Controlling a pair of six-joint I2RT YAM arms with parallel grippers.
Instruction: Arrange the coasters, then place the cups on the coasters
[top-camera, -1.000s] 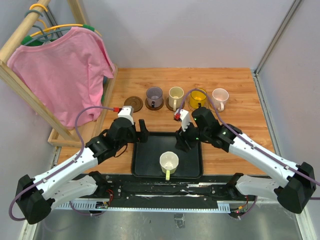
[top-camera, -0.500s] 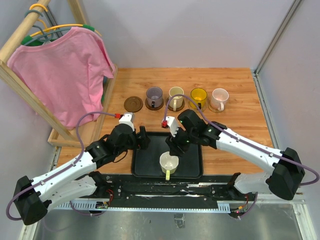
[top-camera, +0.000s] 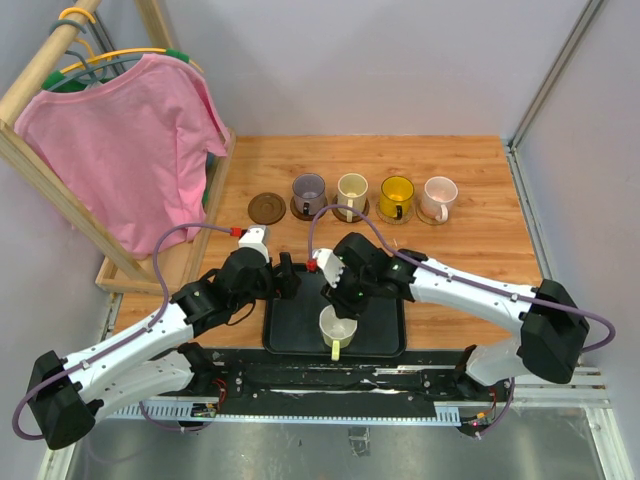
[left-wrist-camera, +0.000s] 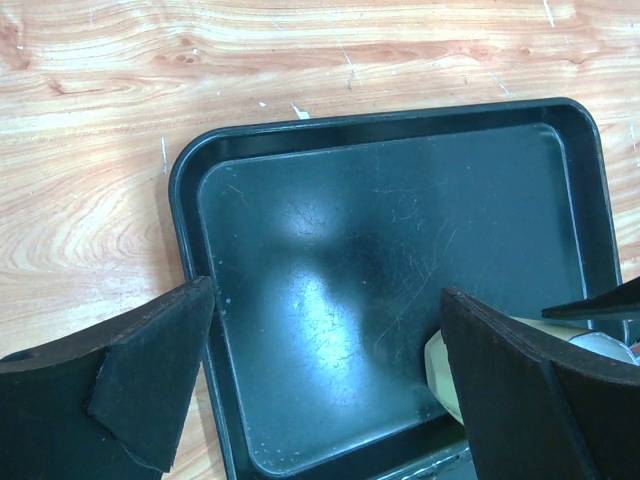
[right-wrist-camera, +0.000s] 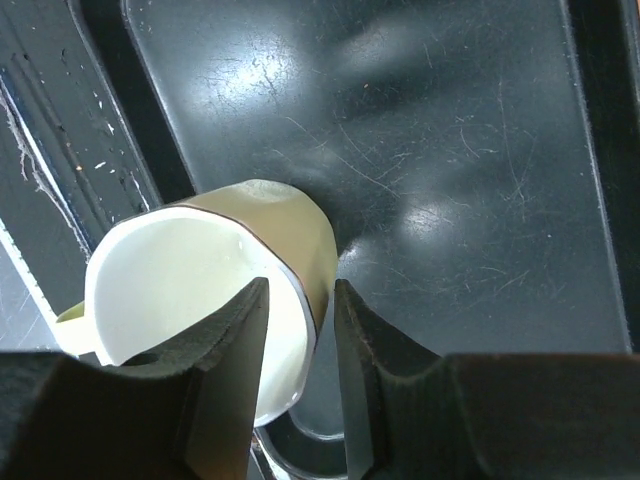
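A white cup (top-camera: 338, 327) with a yellowish handle stands in the black tray (top-camera: 275, 335). My right gripper (top-camera: 340, 305) straddles its rim. In the right wrist view one finger (right-wrist-camera: 225, 370) is inside the cup (right-wrist-camera: 285, 230) and the other outside. The right gripper (right-wrist-camera: 300, 290) is narrowly open, with thin gaps beside the wall. My left gripper (top-camera: 285, 275) hovers wide open over the tray's left part (left-wrist-camera: 190, 170), nothing between its fingers (left-wrist-camera: 150, 370). Grey-lilac (top-camera: 309, 190), cream (top-camera: 351, 190), amber (top-camera: 397, 193) and pink (top-camera: 439, 193) cups stand in a row on coasters. One dark brown coaster (top-camera: 266, 208) lies bare.
A pink shirt (top-camera: 130, 140) hangs on a wooden rack (top-camera: 120, 275) at the left edge of the table. A metal rail (top-camera: 330, 385) with the arm bases runs along the near edge. A wall frame (top-camera: 525, 200) borders the right side.
My right gripper has moved left and toward the near edge, down onto the cup in the tray, and its jaws have narrowed around the rim. The left arm shifted slightly nearer.
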